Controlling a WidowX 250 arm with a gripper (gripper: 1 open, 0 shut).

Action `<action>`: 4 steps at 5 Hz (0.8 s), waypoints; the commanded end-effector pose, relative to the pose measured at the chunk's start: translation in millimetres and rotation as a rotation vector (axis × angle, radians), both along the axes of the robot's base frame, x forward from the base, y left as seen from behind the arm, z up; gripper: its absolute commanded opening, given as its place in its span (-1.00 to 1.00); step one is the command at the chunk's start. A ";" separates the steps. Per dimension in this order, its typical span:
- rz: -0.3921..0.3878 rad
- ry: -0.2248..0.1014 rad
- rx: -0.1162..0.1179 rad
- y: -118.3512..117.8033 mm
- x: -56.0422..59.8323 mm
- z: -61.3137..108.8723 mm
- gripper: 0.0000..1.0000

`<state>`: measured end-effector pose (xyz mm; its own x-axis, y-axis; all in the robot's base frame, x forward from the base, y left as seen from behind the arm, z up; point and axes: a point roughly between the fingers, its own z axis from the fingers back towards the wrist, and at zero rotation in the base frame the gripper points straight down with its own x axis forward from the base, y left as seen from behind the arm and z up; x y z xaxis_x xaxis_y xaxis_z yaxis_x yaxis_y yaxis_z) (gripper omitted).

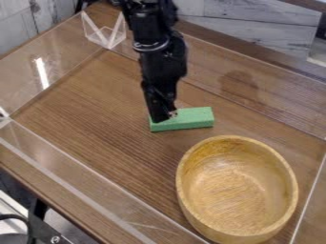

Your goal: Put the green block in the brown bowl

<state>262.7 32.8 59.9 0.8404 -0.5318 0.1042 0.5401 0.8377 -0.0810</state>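
Note:
The green block [185, 119] lies flat on the wooden table, just above the brown bowl's far-left rim. The brown bowl [237, 222] sits at the lower right with nothing inside it. My gripper [158, 111] hangs from the black arm at the block's left end, its fingers together and raised above the block. The fingertips stand right at the block's left edge and hide a bit of it; nothing is held between them.
Clear acrylic walls [76, 205] fence the table on the left and front. A small clear folded stand [102, 31] sits at the back left. Bare wood stretches to the left of the block and behind the bowl.

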 end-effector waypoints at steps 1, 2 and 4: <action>-0.033 -0.049 0.003 6.4 7.0 7.6 1.00; -0.026 -0.052 -0.001 7.7 4.0 3.7 1.00; -0.007 -0.070 -0.004 3.5 15.8 -3.7 1.00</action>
<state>269.3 35.8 44.6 0.8363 -0.5330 0.1286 0.5443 0.8352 -0.0784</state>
